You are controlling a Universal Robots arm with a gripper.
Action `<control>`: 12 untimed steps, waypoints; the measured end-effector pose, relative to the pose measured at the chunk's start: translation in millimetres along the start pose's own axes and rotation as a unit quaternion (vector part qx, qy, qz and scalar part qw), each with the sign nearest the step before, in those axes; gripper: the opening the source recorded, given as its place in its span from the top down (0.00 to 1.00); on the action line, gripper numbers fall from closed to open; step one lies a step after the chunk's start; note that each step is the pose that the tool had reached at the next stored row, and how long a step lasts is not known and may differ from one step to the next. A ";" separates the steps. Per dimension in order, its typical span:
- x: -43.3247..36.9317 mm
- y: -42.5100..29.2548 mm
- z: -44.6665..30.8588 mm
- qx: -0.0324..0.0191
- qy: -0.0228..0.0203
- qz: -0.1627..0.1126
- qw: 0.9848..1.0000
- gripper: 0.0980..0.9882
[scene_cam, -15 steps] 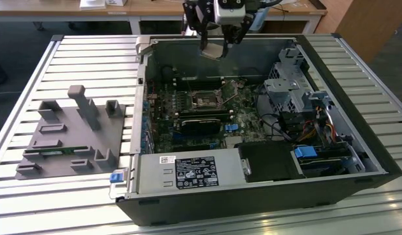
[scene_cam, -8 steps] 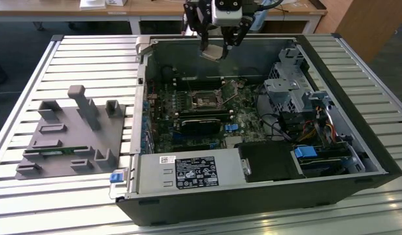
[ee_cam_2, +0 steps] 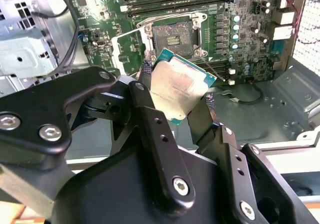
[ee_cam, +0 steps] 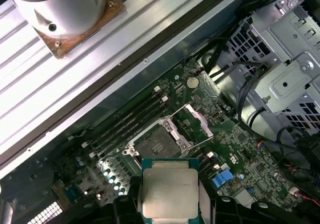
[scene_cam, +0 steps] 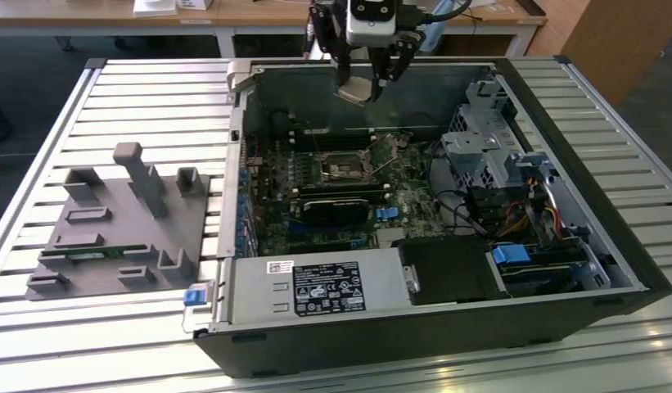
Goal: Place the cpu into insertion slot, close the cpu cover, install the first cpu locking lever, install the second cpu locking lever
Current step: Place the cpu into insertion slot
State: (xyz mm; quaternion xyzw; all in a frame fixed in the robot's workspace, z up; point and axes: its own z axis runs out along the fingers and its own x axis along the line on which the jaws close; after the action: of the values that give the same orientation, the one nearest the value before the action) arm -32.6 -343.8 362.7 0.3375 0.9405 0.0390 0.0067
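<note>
Open case (scene_cam: 368,348) on a slatted table (scene_cam: 96,348), exterior view. The gripper (scene_cam: 368,79) hangs over the case's rim at 12 o'clock. Its fingers (ee_cam_2: 145,92) are clamped on two opposite edges of the cpu (scene_cam: 355,88), which is held tilted in the air.

The slot (scene_cam: 345,166) lies on the motherboard (scene_cam: 313,225), at 6 o'clock from the cpu and well apart from it. In both wrist views the slot (ee_cam_2: 172,34) (ee_cam: 155,144) is bare. Its cover (ee_cam_2: 127,47) (ee_cam: 197,121) is swung open beside it.

The cpu's silver top (ee_cam_2: 176,84) (ee_cam: 169,191) bears faint print that cannot be read. A black label (scene_cam: 325,288) with dense print and symbols sits on the power supply (scene_cam: 259,286) at 6 o'clock in the case. A grey fixture (scene_cam: 117,221) stands on the table at 9 o'clock from the case.
</note>
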 end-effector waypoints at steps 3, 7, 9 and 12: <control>0.2 -0.3 0.9 0.000 -0.001 0.008 1.000 0.51; 1.6 -1.4 1.7 0.000 -0.001 0.012 1.000 0.51; 2.1 -1.9 2.2 0.000 -0.001 0.013 1.000 0.51; 2.5 -2.3 3.0 0.000 -0.001 0.015 1.000 0.51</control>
State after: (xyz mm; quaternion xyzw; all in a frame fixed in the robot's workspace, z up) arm -35.8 -343.8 359.5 0.3520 0.9352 0.0387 0.0074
